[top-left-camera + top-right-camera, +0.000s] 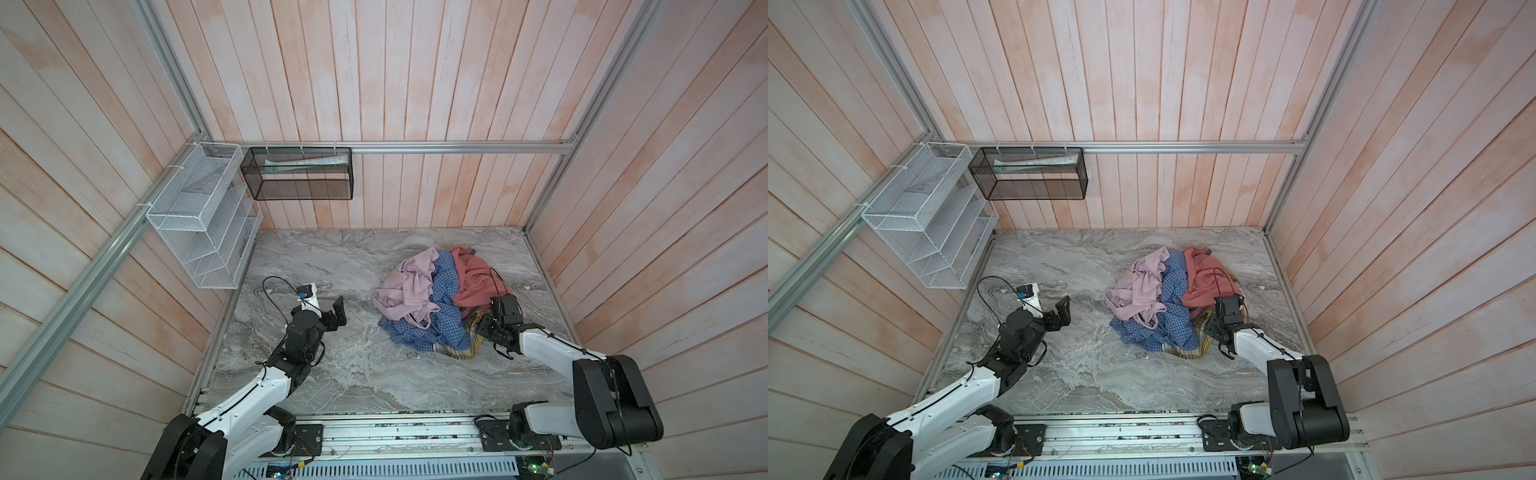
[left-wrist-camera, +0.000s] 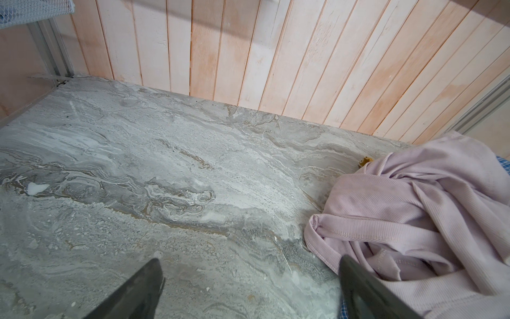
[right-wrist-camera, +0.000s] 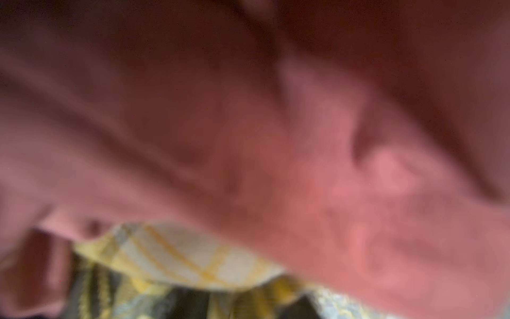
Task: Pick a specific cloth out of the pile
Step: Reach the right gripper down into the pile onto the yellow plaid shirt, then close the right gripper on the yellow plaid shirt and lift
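The pile [image 1: 432,291] [image 1: 1163,291] lies right of centre on the marble table: a pale pink garment [image 1: 409,286] [image 2: 414,210], a blue small-checked shirt [image 1: 440,328] and a salmon-red one [image 1: 478,282] [image 3: 331,165]. The cloth [image 1: 467,351] [image 1: 1185,351], mustard-yellow plaid, sticks out from under the pile's near right edge. My right gripper [image 1: 482,328] [image 1: 1209,328] is pressed into that edge. In the blurred right wrist view, plaid cloth [image 3: 179,256] is bunched between the two dark fingers of the right gripper [image 3: 244,303]. My left gripper [image 1: 340,312] [image 1: 1064,309] [image 2: 249,262] hovers open over bare table left of the pile.
A white wire rack [image 1: 199,216] and a black mesh basket [image 1: 299,174] hang on the left and back walls. Wooden walls close the grey marble table [image 1: 332,374] on three sides. The arm bases sit on a rail along the front edge.
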Controlling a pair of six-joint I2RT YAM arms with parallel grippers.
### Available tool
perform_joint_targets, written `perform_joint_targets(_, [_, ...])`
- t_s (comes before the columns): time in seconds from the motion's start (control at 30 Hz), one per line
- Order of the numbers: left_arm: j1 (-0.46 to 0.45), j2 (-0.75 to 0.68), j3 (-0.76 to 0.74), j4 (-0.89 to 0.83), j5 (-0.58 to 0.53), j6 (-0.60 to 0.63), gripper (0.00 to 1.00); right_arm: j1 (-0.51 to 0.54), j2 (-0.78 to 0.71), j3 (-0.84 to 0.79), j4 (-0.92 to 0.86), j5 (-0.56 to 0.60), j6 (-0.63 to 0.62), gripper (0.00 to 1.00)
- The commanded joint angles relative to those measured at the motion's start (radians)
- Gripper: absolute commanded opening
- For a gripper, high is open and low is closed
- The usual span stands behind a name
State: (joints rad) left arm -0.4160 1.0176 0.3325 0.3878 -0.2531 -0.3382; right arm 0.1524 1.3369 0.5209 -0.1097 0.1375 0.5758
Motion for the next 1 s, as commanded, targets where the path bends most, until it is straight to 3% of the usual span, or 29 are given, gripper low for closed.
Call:
perform_joint_targets(0.0, [-0.007, 0.003, 0.015, -0.017, -0.019, -0.006, 1.0, -0.002, -0.047, -0.003, 0.014, -0.008, 0.01, 0.12])
perform_joint_targets(0.1, [-0.008, 0.009, 0.017, -0.015, -0.019, -0.011, 1.0, -0.004, -0.102, -0.002, 0.017, -0.029, 0.004, 0.0])
perform_joint_targets(0.37, [-0.012, 0.01, 0.03, -0.02, -0.026, -0.014, 1.0, 0.053, -0.208, 0.095, -0.015, -0.037, -0.048, 0.0])
perform_joint_targets(0.6, [-0.018, 0.006, 0.032, -0.027, -0.032, -0.019, 1.0, 0.119, -0.277, 0.201, -0.049, 0.069, -0.091, 0.0])
perform_joint_targets(0.97, [-0.023, 0.015, 0.033, -0.021, -0.034, -0.015, 1.0, 0.134, -0.275, 0.372, -0.095, 0.172, -0.205, 0.0])
